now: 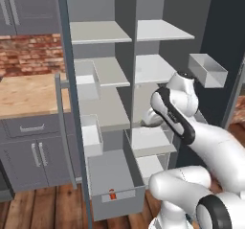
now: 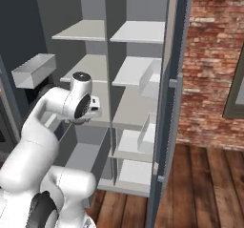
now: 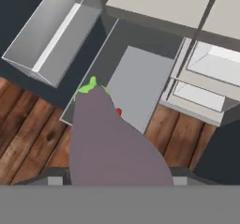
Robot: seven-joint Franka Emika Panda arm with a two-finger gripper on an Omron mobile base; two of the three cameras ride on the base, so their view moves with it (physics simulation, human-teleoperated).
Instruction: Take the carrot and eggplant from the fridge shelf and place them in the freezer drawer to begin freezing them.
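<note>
Fridge stands open, freezer drawer (image 1: 115, 194) pulled out low with the carrot (image 1: 112, 195) inside. Your tool is clamped on the eggplant (image 3: 110, 143), held above the drawer. Looks smooth, rounded, likely slippery and light; grip stays safest across its thick middle, not the green stem.

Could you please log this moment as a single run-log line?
carrot: in freezer drawer | eggplant: held in gripper, above open drawer | drawer: pulled out | next: likely lower and release eggplant
</note>
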